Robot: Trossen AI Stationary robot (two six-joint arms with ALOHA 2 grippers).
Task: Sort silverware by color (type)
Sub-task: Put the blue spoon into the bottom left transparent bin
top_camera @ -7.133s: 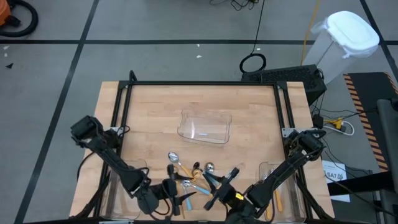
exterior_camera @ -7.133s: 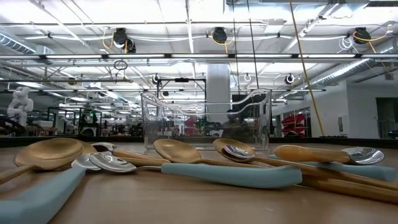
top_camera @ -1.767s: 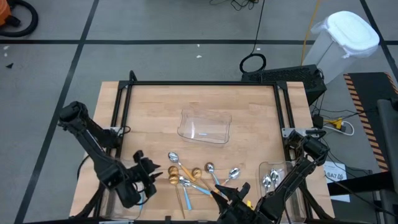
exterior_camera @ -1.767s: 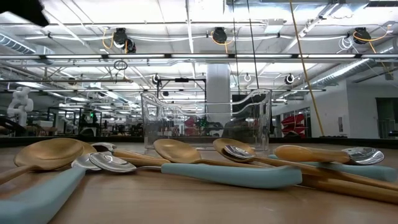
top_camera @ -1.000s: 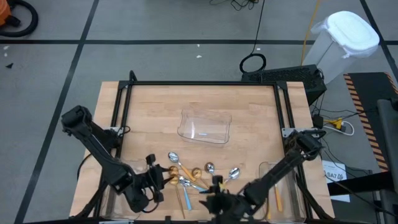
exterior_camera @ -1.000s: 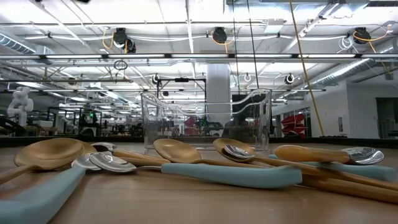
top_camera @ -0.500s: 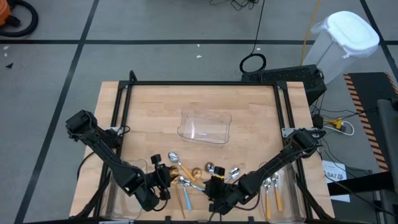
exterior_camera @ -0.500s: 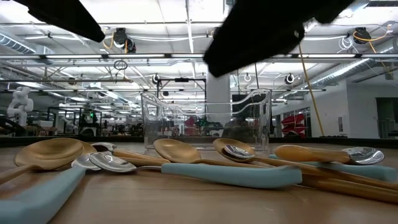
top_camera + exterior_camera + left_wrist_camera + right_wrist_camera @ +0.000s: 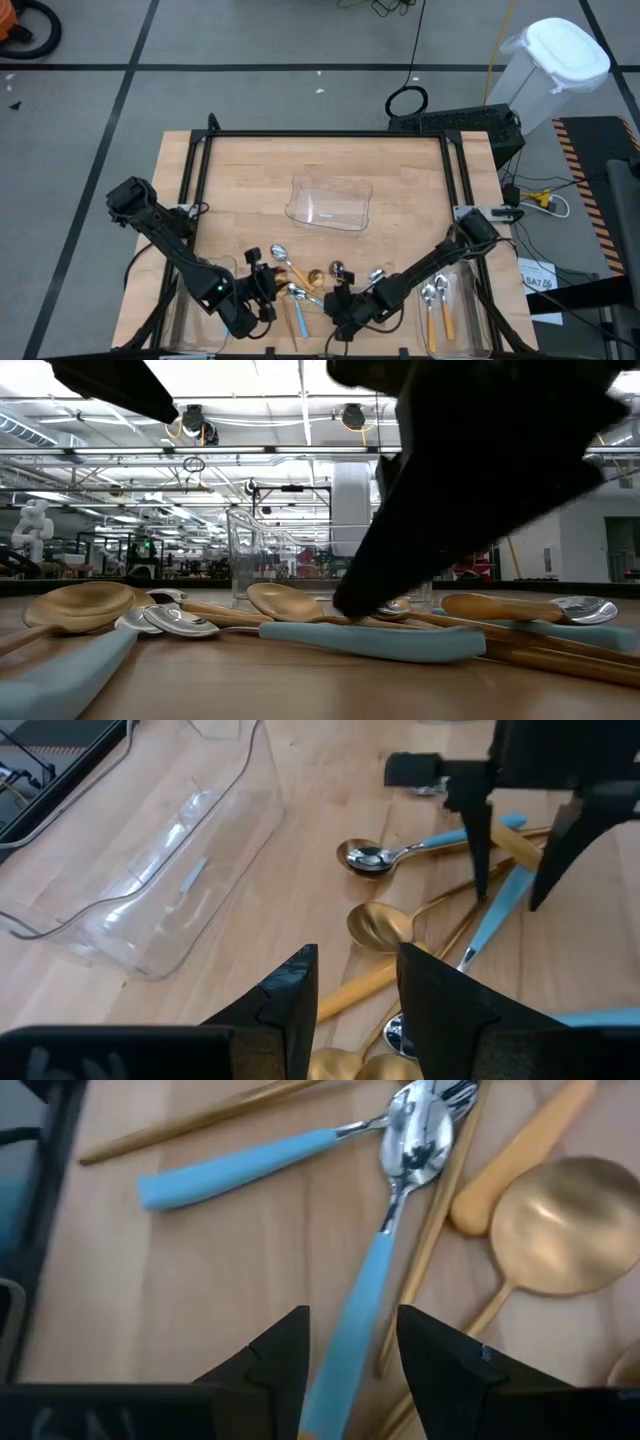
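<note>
The silverware lies in a loose pile near the table's front edge: gold spoons, blue-handled spoons and an orange handle, crossing one another. My right gripper stands open low over the pile, with one blue handle running under the gap between its fingers. It also shows as a dark shape just above the spoons. My left gripper is open at the pile's left side, above a gold handle.
A clear tray stands at the table's middle. Another tray at the front right holds spoons, one with an orange handle. A third tray at the front left is mostly hidden by my left arm.
My right gripper has come down from above onto the spoon pile, moving a little toward the far edge and tipping more steeply downward; in the low view it now fills the upper right. My left gripper has sunk slightly toward the pile. The spoons have not moved.
</note>
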